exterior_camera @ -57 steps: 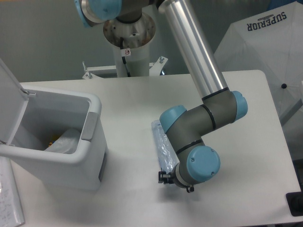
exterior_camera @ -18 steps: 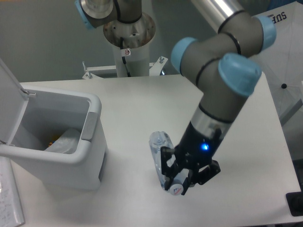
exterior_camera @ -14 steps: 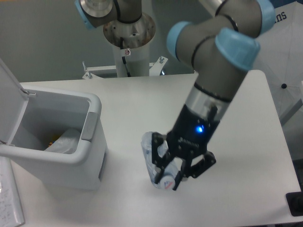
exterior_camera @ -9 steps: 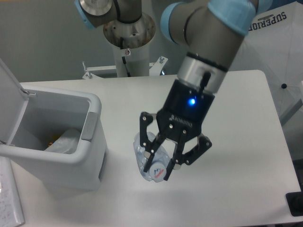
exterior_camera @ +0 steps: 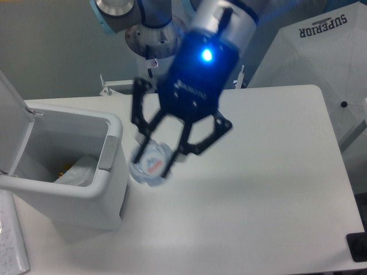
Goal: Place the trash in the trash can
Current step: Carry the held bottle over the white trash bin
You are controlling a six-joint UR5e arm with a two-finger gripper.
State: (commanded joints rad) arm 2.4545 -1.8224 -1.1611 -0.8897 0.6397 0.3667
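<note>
Pincer [exterior_camera: 156,158] gripping blurred, probably bottle [exterior_camera: 150,166], above white table [exterior_camera: 269,172]

i see the crushed clear bottle [exterior_camera: 150,165] lifted above the table, end-on to my camera, its round end with a red and blue mark facing me; it is blurred. it hangs just beside the trash can [exterior_camera: 69,195], at its 3 o'clock. the can is a boxy white bin with rounded corners, lid flipped up at 9 o'clock, grey panel facing the bottle. inside lies a crumpled pale wrapper [exterior_camera: 77,171]
</note>
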